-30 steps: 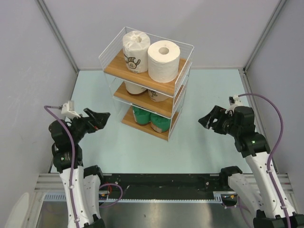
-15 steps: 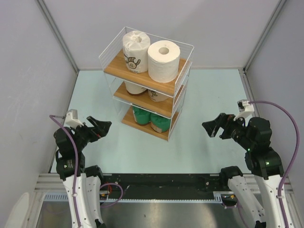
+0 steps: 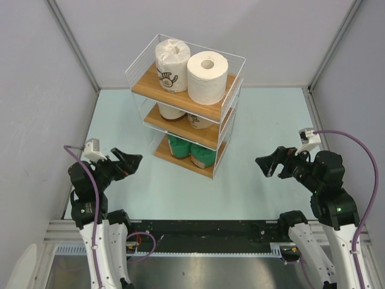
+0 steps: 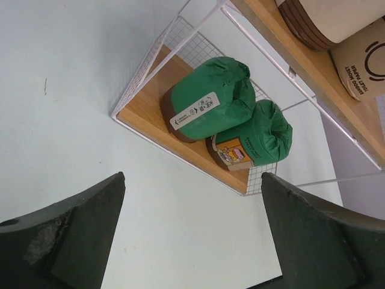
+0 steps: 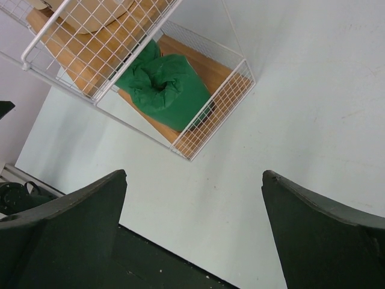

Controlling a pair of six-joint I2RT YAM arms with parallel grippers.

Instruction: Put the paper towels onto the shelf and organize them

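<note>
The left arm is folded low at the near left corner of the table (image 3: pixel 258 114), its forearm angled up and inward, and the left gripper (image 3: pixel 130 164) points toward the shelf (image 3: pixel 146 85) with its jaws spread wide and nothing between them. The right arm mirrors it at the near right, and the right gripper (image 3: pixel 264 168) also has its jaws spread and empty. Both are well apart from the shelf, which stands at the middle of the table. On the top board sit the plain white roll (image 3: pixel 207 77) and, touching it, the white wrapped roll (image 3: pixel 171 65). The two beige rolls (image 3: pixel 200 120) on the middle board are mostly hidden under the top board, and the left wrist view cuts them off at the frame edge. The two green rolls (image 4: pixel 207 99) stand side by side on the bottom board; the right wrist view shows only one of them clearly. Their label print is too small to read.
</note>
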